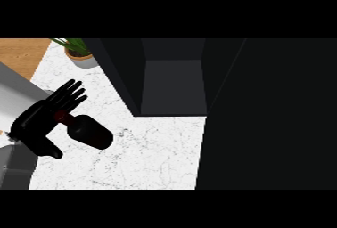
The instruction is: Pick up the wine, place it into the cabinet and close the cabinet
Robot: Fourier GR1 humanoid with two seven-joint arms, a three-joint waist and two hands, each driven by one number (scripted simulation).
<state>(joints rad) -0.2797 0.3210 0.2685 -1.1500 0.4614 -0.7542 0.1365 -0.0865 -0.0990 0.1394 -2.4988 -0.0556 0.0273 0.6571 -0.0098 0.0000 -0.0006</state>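
White counter (158, 156) veined with grey marbling. Near-black wine bottle (92, 132), dark red at neck. Black hand (41, 121). Dark grey, perhaps black, cabinet (172, 84). Green plant (72, 44) in grey pot (84, 59).

Inventory of visible items, by kind:

Wine bottle (90, 131): one, dark, lying tilted over the white marbled surface (151, 156), its neck at the hand.

Hand (46, 120): one in view, black, at the left side; its grey forearm (13, 98) enters from the left edge. One forearm counted.

Cabinet (172, 84): one, dark, with one open compartment visible.

Cabinet door (270, 116): one dark panel, at the right.

Potted plant (79, 53): one, green leaves in one grey pot, at the upper left.

Surface: one. Wooden floor area (23, 55): one patch, upper left corner.
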